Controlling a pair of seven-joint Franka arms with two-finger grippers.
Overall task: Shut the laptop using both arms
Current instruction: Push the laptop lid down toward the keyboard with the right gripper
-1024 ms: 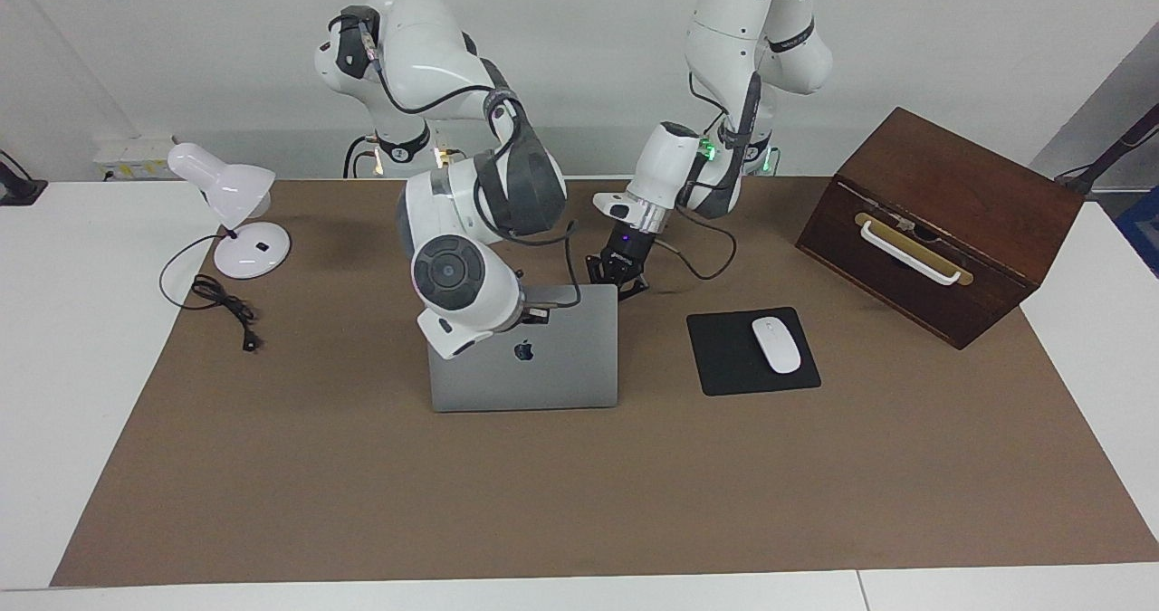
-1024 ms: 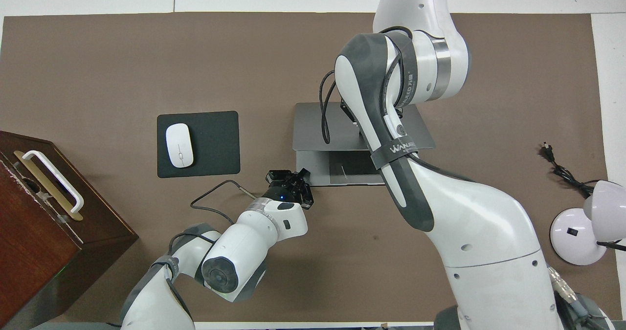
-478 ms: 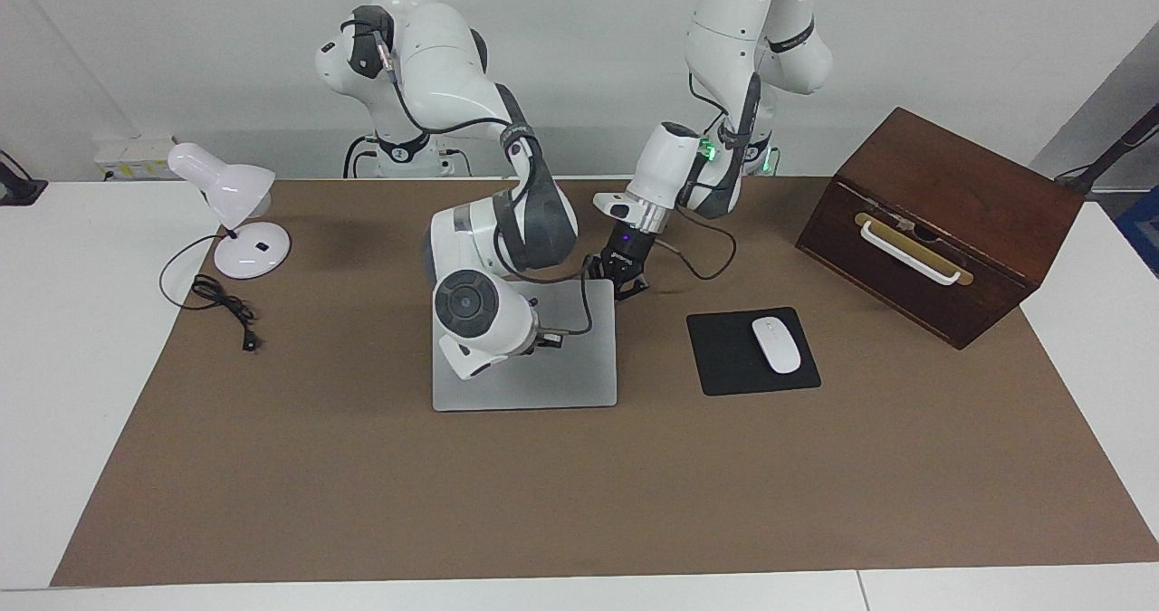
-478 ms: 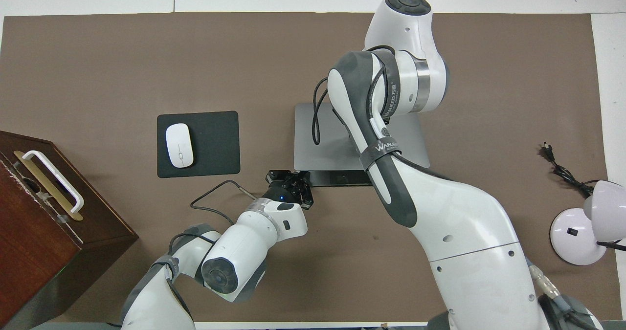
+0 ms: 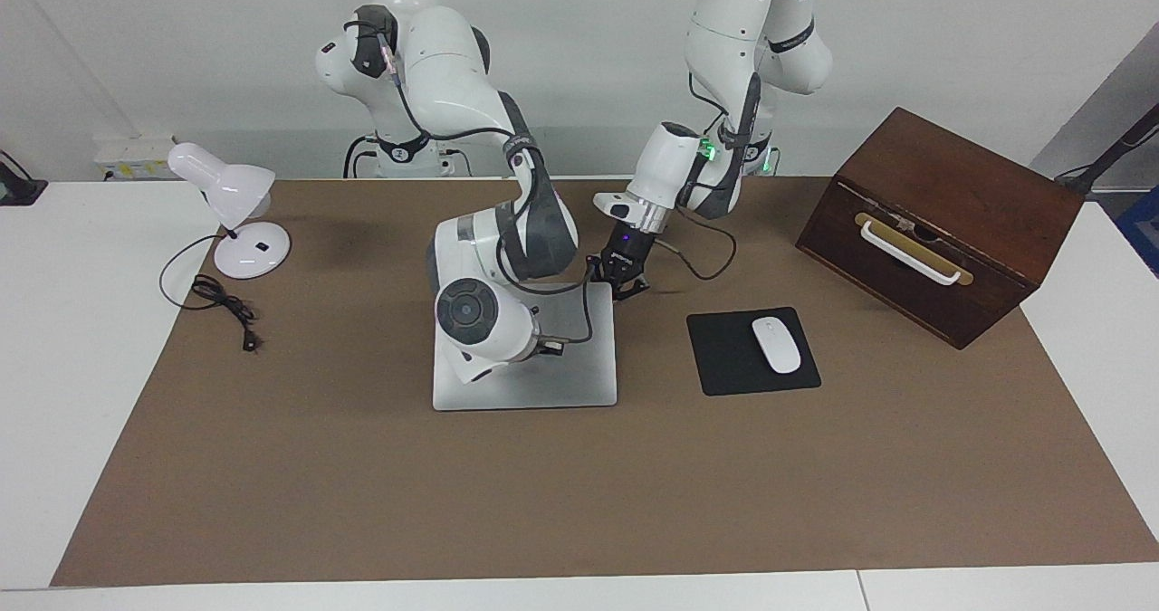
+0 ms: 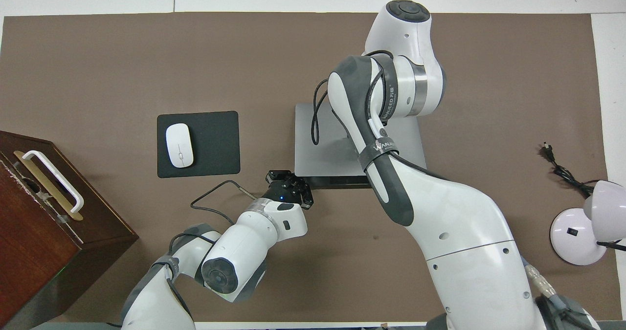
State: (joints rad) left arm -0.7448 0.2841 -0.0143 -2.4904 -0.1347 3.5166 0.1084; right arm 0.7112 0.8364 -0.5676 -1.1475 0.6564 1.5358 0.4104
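Observation:
The silver-grey laptop (image 5: 579, 371) lies in the middle of the brown mat with its lid nearly shut; the logo is hidden under the right arm. In the overhead view the laptop (image 6: 320, 144) shows a thin dark strip along its edge nearest the robots. My right gripper (image 5: 549, 347) is low over the lid, mostly hidden by its white wrist, and it is hidden in the overhead view. My left gripper (image 5: 625, 283) is low at the laptop's corner nearest the robots, toward the left arm's end; it also shows in the overhead view (image 6: 288, 181).
A black mouse pad (image 5: 724, 358) with a white mouse (image 5: 776, 344) lies beside the laptop toward the left arm's end. A brown wooden box (image 5: 942, 222) with a white handle stands past it. A white desk lamp (image 5: 237, 208) and its black cord (image 5: 222, 303) are at the right arm's end.
The laptop's lid has gone from standing upright to nearly shut. My right arm has come down with it. My left gripper has stayed at the laptop's corner.

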